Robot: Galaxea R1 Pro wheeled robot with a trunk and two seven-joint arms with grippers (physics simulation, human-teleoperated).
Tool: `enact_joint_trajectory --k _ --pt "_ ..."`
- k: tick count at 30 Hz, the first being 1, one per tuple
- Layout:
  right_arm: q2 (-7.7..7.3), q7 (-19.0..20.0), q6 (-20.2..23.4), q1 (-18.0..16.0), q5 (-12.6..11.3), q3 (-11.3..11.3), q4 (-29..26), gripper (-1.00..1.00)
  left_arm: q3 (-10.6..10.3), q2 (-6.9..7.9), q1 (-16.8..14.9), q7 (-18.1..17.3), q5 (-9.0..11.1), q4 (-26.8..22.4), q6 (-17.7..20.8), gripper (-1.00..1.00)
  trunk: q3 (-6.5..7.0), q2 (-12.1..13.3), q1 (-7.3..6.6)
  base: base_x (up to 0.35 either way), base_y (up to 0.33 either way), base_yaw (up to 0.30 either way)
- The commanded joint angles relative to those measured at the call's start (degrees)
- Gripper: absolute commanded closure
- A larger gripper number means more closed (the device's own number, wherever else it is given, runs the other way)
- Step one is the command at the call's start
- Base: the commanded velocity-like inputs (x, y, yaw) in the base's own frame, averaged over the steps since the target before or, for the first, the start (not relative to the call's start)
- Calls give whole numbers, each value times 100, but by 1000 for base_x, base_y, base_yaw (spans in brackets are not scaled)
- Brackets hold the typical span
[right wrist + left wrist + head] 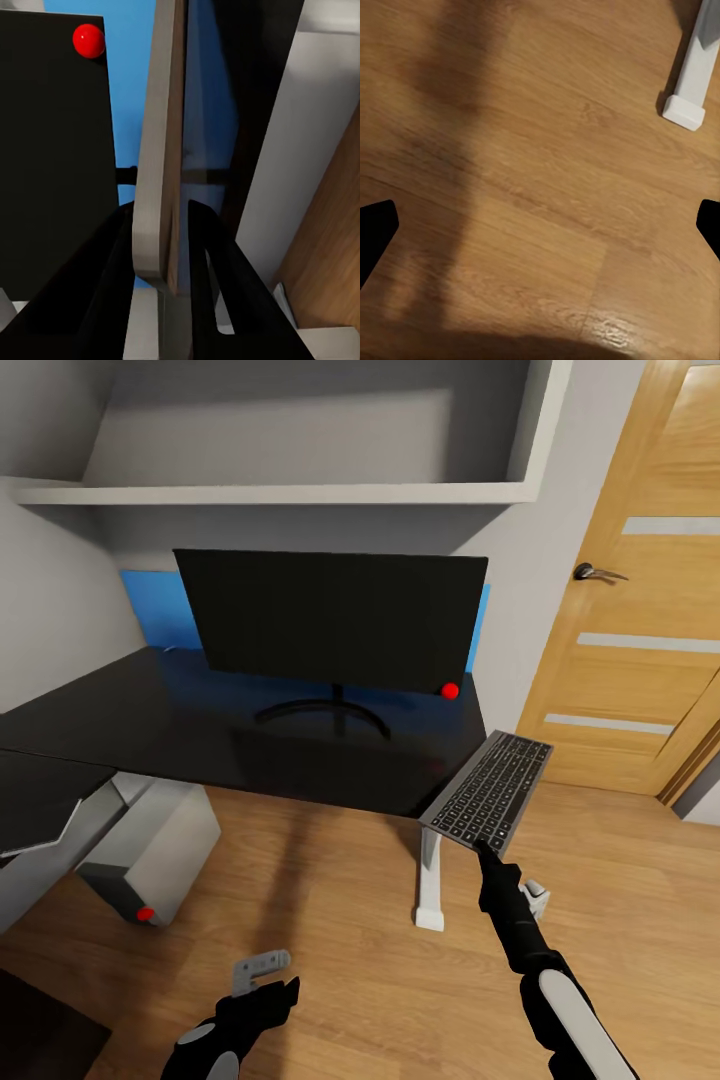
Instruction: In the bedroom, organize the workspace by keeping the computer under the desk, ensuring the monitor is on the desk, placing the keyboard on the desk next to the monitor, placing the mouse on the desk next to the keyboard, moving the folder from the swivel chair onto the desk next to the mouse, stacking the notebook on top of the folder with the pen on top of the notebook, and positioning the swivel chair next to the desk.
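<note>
Head view overlooks desk (250, 730); wrist views sit close.

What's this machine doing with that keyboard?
The robot's right gripper is clamped on one end of the keyboard, holding it tilted at the desk's right corner, not yet laid flat. The monitor already stands on the desk, and the computer sits on the floor beneath it. The left gripper hangs open and empty above the floor.

Blue panel (150, 605): mostly hidden behind monitor (330, 620).
Computer (150, 855): top tucked under desk (200, 730).
Keyboard (159, 150): beyond the jaws, far end cut off.
Door (640, 580): cropped at edge.
</note>
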Motion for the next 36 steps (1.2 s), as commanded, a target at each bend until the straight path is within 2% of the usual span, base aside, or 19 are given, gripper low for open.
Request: enact_joint_trajectory --k 1,17,25,36 --pt "-7 -346 -40 -2 -99 38 12 100 -7 1 -5 56 60 -5 11 -100 -5 -2 0 0 0 0" --pt "2 -345 -34 -2 -107 44 12 100 -12 1 -5 56 56 -3 8 -100 -5 -2 0 0 0 0" --pt "7 -336 -39 -2 -107 212 12 100 -15 -1 -5 49 53 59 8 -100 -5 -2 0 -13 0 0" --pt "2 -343 -40 -2 -107 224 12 100 -15 -8 -5 47 52 76 8 -100 -5 -2 0 -83 0 0"
